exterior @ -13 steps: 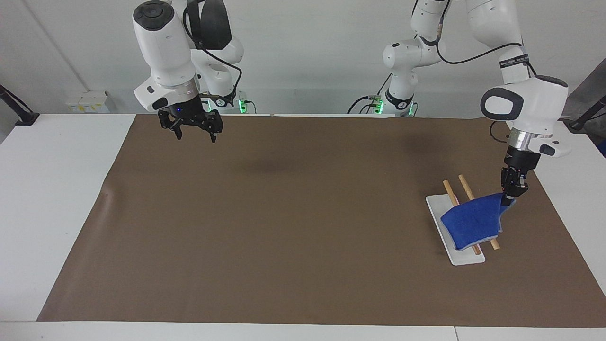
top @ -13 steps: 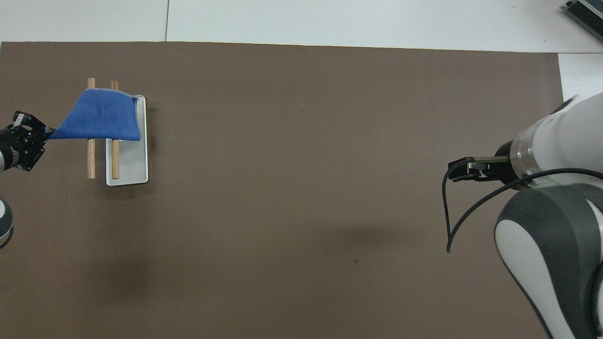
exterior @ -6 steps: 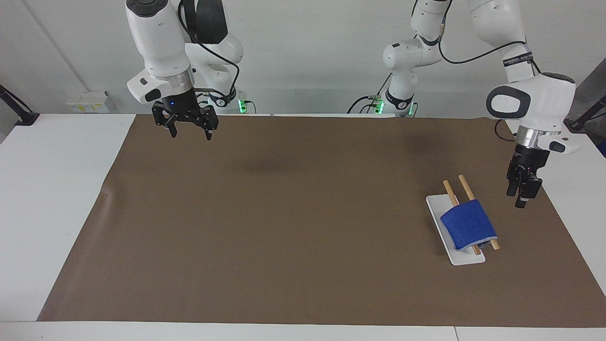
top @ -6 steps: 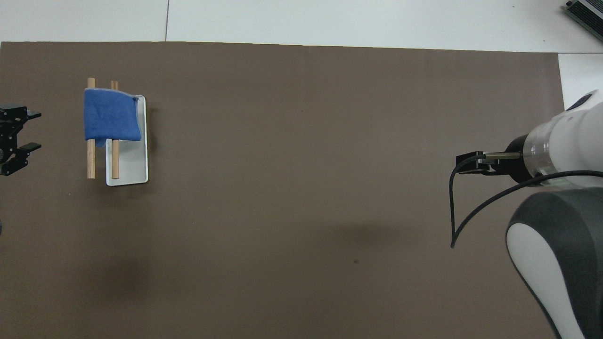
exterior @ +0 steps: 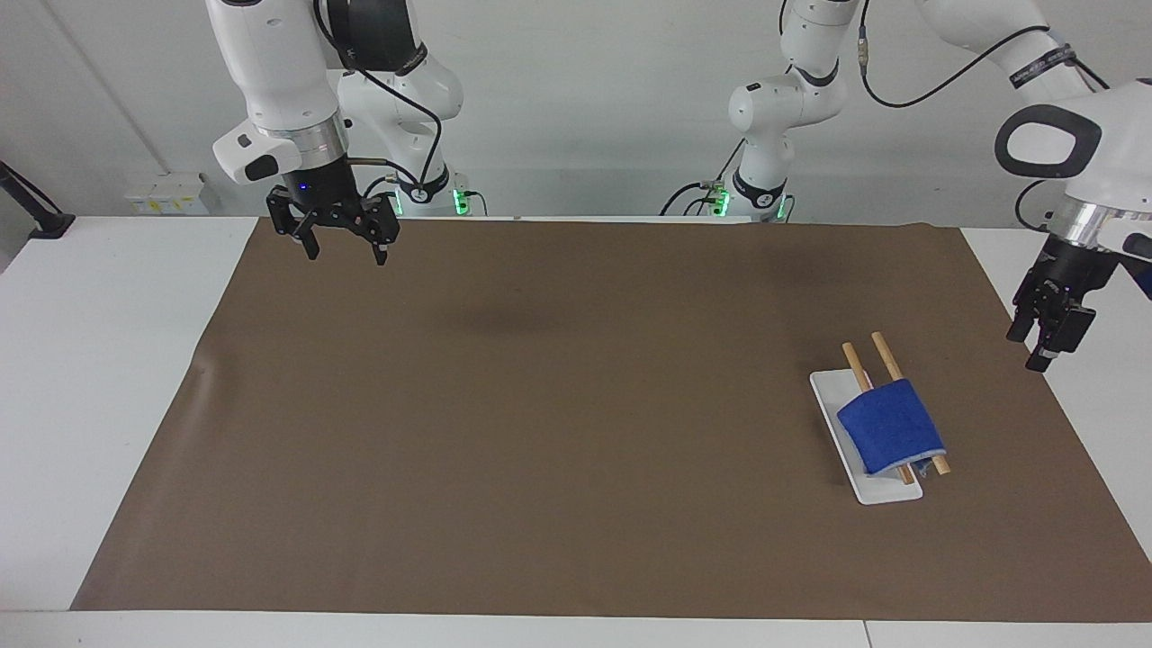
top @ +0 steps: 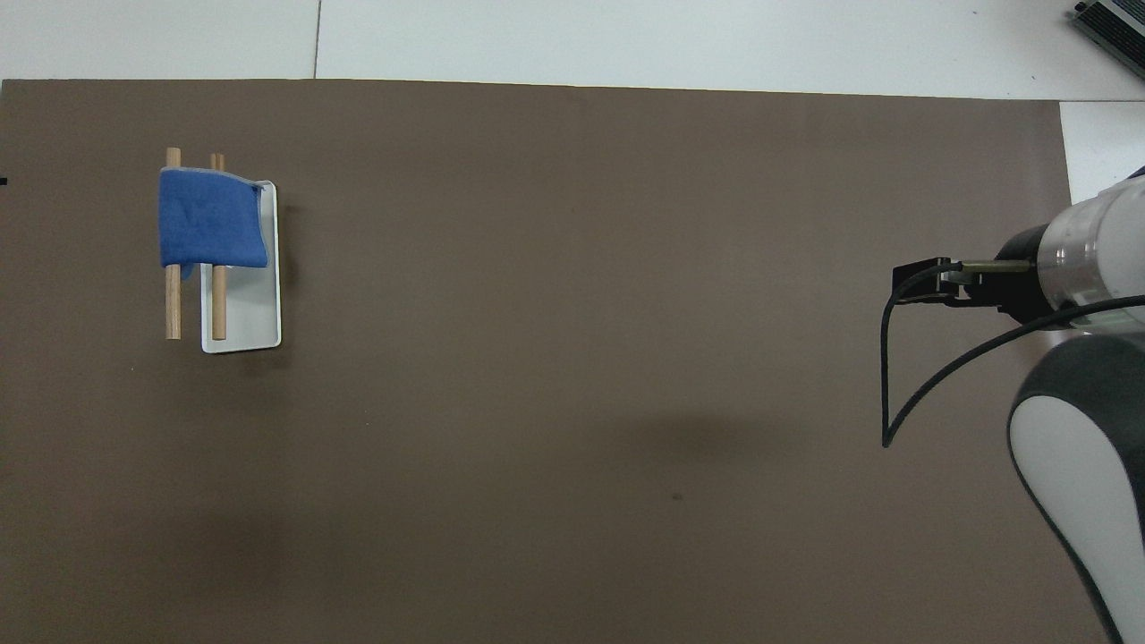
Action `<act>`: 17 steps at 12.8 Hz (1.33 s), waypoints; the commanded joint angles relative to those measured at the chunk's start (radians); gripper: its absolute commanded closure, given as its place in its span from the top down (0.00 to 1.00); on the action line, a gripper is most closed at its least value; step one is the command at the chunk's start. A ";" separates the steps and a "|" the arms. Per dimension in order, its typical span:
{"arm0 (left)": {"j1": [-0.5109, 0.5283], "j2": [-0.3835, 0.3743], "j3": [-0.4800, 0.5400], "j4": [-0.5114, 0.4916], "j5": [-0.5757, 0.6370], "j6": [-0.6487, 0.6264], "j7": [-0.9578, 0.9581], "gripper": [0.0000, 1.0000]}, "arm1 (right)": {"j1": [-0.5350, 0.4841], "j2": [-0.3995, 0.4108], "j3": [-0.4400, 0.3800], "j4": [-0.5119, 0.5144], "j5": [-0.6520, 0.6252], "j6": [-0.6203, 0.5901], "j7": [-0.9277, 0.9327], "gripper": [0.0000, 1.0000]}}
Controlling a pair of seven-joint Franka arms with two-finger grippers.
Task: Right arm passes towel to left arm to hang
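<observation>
The royal-blue towel [exterior: 891, 436] hangs folded over two wooden rods [exterior: 886, 358] of a small rack on a white base [exterior: 886, 490], at the left arm's end of the table. It also shows in the overhead view [top: 210, 222]. My left gripper [exterior: 1035, 346] is open and empty, raised over the brown mat's edge beside the rack and apart from the towel; it is out of the overhead view. My right gripper [exterior: 342, 245] is open and empty, raised over the mat near its own end of the table.
A brown mat [exterior: 540, 405] covers most of the white table [exterior: 99, 360]. The right arm's black cable [top: 894, 376] loops from its wrist. The rack's rods [top: 172, 304] stick out past the towel toward the robots.
My left gripper let go of the towel's corner and moved up and away toward the table's end. The towel settled over the rods. My right gripper rose and moved slightly outward toward its end of the table.
</observation>
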 commanded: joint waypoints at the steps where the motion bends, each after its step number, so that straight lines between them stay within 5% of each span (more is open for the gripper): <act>1: -0.007 -0.055 -0.010 0.109 0.116 -0.232 0.028 0.89 | -0.007 0.026 -0.007 0.049 0.021 -0.038 -0.027 1.00; 4: -0.066 -0.060 -0.043 0.212 0.198 -0.453 0.184 0.88 | -0.007 0.026 -0.008 0.049 0.021 -0.038 -0.028 1.00; 8: -0.082 -0.101 -0.131 0.229 0.210 -0.622 0.461 0.87 | -0.008 0.020 -0.008 0.032 0.025 -0.043 -0.027 1.00; 17: -0.080 -0.164 -0.241 0.214 0.198 -0.631 0.483 1.00 | -0.013 0.019 -0.010 0.030 0.025 -0.041 -0.024 1.00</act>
